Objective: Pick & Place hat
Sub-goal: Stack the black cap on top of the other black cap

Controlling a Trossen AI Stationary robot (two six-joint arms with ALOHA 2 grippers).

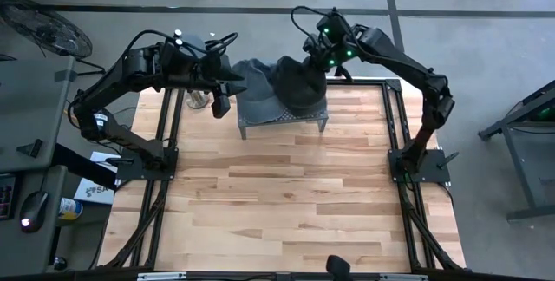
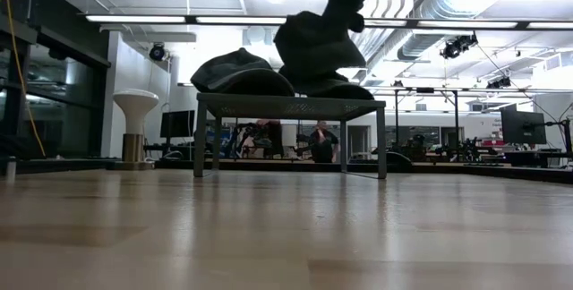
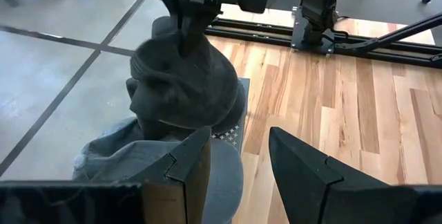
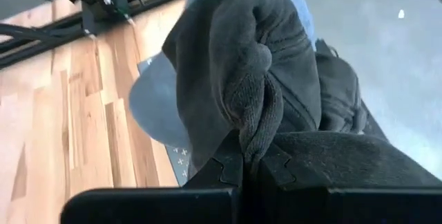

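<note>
Two hats sit at the small stand on the table: the right tool, pressed together, pinches the dark hat above it; the left tool, spread, hovers beside the grey hat.

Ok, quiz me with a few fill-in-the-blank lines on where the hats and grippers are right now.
1. The right gripper is shut on the dark ____, pinching a fold of its knit.
2. The lifted hat hangs above a small metal ____ at the table's far edge.
3. A second, flatter hat lies on that stand's ____.
4. The left gripper is ____ and holds nothing, beside the stand.

Missing words: hat; stand; top; open
</note>
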